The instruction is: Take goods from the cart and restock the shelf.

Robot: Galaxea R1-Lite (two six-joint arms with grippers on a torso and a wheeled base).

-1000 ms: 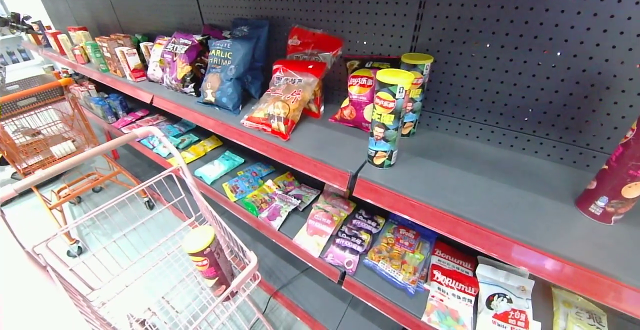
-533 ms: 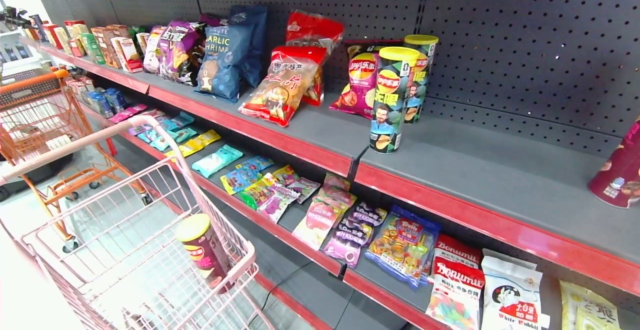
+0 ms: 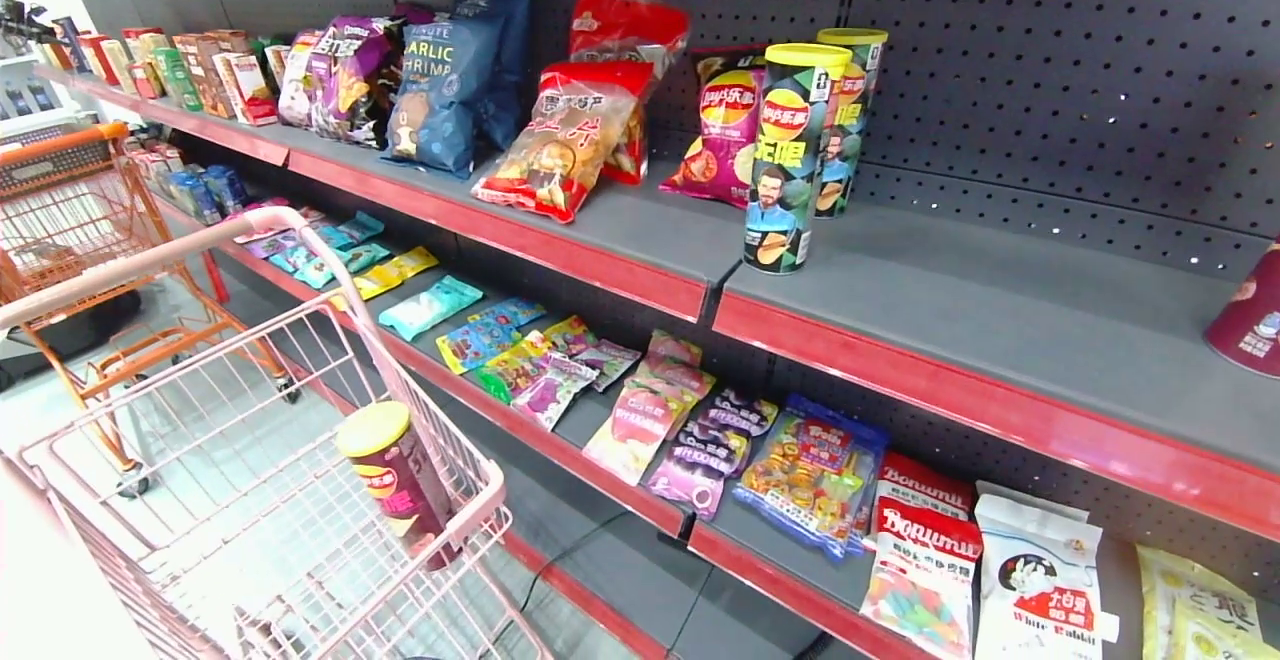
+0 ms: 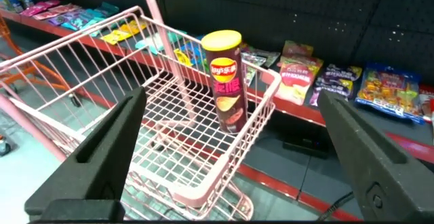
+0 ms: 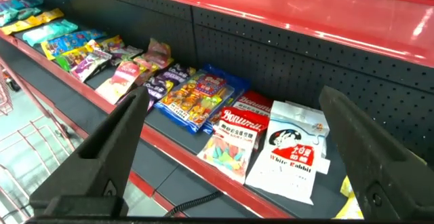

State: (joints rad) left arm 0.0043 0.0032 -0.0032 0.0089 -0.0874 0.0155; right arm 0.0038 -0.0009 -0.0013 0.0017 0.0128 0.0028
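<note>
Across the last second the whole head view has slid: the shelf (image 3: 1000,320) and everything on it sit higher in the picture and the pink cart (image 3: 150,260) sits further left. All of it has shifted together, so this reads as the camera tipping down, not as goods being moved. Nothing has left the cart or reached the shelf in that time. I judge the robot is settling its gaze on the cart before a pick, so the restocking of this item has not begun. The upper shelf has a broad bare grey stretch between the 2 yellow-lidded cans (image 3: 795,155) and a maroon can (image 3: 1250,325) at the far right, which looks a likely home for another tube. The lower shelf carries flat sweet bags (image 3: 650,420). The 1 item visible in the cart is a dark red can (image 3: 395,475) with a yellow lid, standing about upright in the basket corner nearest the shelf. The left end effector (image 4: 230,96) hangs above and back from the cart, aimed down at that can, with its 2 fingers spread wide and released. The can is lined up with the gap between them but well apart from both. The right end effector (image 5: 232,94) faces the lower shelf's sweet bags, equally spread and empty.
</note>
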